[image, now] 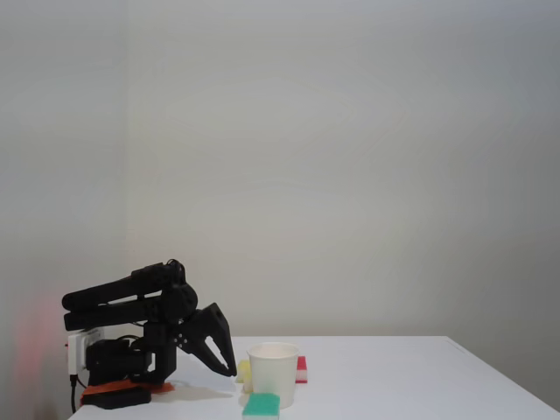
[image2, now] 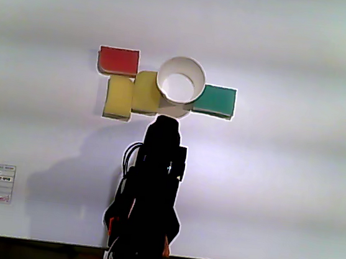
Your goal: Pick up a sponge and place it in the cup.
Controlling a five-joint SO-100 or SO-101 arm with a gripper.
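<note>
- In the top-down other view, the white paper cup (image2: 180, 79) stands upright and open-mouthed near the table's upper centre; nothing shows inside.
- Two pale-yellow sponges sit side by side at the cup's 9 o'clock: the nearer one (image2: 146, 92) touches the cup, the farther one (image2: 119, 96) touches its neighbour.
- A red sponge (image2: 119, 60) lies at the yellow pair's 11 o'clock; a green sponge (image2: 215, 100) touches the cup at 4 o'clock.
- The black gripper (image2: 166, 124) points at the cup from its 6 o'clock, just short of it.
- In the fixed view the gripper (image: 231, 371) angles down beside the cup (image: 273, 374); whether its fingers are parted or closed I cannot tell.
</note>
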